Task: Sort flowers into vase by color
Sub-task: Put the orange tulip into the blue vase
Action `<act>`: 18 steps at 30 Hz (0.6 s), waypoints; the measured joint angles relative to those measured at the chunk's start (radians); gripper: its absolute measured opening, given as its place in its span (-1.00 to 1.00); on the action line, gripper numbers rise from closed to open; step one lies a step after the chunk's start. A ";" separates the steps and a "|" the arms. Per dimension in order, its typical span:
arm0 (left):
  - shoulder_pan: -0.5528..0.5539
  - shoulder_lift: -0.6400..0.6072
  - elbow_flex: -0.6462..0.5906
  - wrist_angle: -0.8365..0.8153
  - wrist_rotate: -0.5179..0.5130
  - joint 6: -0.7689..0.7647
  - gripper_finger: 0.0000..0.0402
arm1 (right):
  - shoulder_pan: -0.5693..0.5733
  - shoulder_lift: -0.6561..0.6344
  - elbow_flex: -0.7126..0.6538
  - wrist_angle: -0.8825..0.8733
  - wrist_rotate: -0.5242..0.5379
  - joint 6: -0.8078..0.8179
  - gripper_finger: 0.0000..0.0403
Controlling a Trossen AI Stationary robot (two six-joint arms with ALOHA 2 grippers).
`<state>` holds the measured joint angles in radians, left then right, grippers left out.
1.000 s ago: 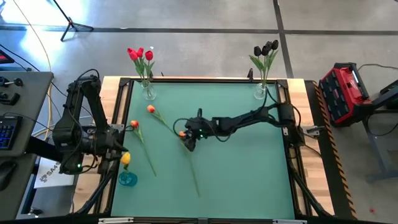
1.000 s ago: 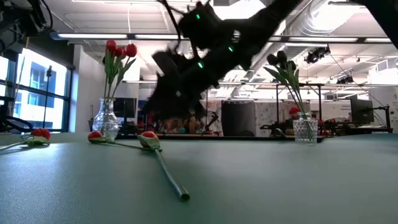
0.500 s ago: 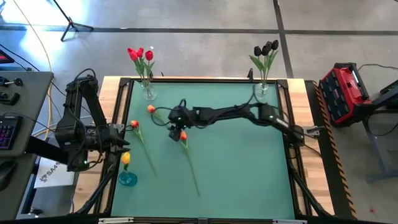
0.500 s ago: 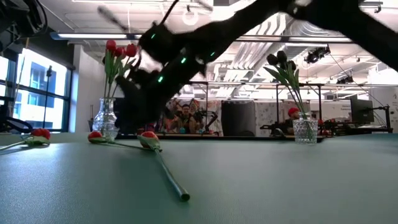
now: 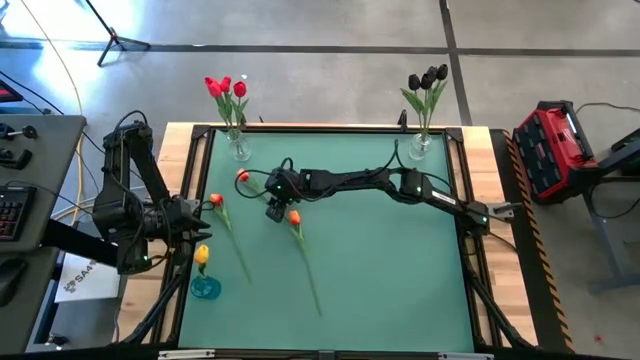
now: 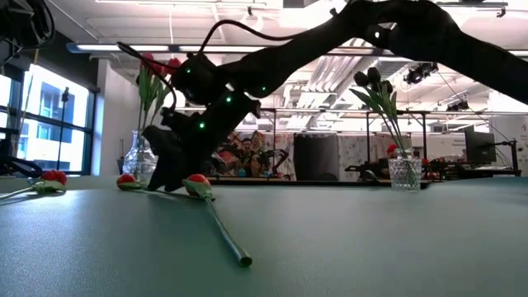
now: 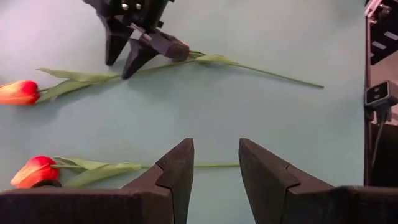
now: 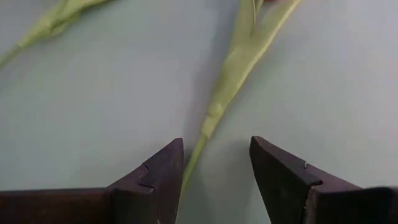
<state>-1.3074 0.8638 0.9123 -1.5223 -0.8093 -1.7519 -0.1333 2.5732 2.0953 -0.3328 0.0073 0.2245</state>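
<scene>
Standing at the near left corner of the desk [image 5: 400,270]: a small blue vase [image 5: 204,287] with one yellow tulip [image 5: 201,255] in it. Beside it, just off the desk's left edge, left gripper [image 5: 195,222], fingers [image 7: 176,168] apart with nothing between them, aimed across the green surface.

Lying loose on the desk, three orange tulips: one [image 5: 215,201] nearest the left gripper with its stem running toward the near edge, one [image 5: 294,217] at mid-desk with a long stem also trailing nearward, and a third [image 5: 241,176] farther back near the red bunch.

Reaching far across from the right side, right gripper [image 5: 277,203], low over the surface between the mid-desk tulip's head and the third one's stem; fingers [image 8: 155,177] parted, straddling a green stem [image 8: 211,118] with a pale leaf, not closed on it.

At the far left edge, a clear glass vase [image 5: 239,149] with red tulips [image 5: 226,90] upright in it. At the far right edge, a second clear vase [image 5: 419,147] holding dark, near-black tulips [image 5: 428,79].
</scene>
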 joint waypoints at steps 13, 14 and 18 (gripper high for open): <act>0.047 0.000 0.000 -0.002 0.000 0.027 -0.42 | 0.018 -0.004 0.001 -0.085 -0.008 -0.091 -0.60; 0.050 0.000 0.000 -0.004 0.000 0.027 -0.42 | 0.018 -0.005 0.001 -0.092 -0.005 -0.091 -0.68; 0.058 0.000 0.000 -0.004 0.000 0.028 -0.42 | 0.018 -0.005 0.001 -0.108 -0.012 -0.092 -0.95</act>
<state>-1.2490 0.8636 0.9123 -1.5266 -0.8097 -1.7237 -0.1158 2.5679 2.0960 -0.4408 -0.0047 0.1326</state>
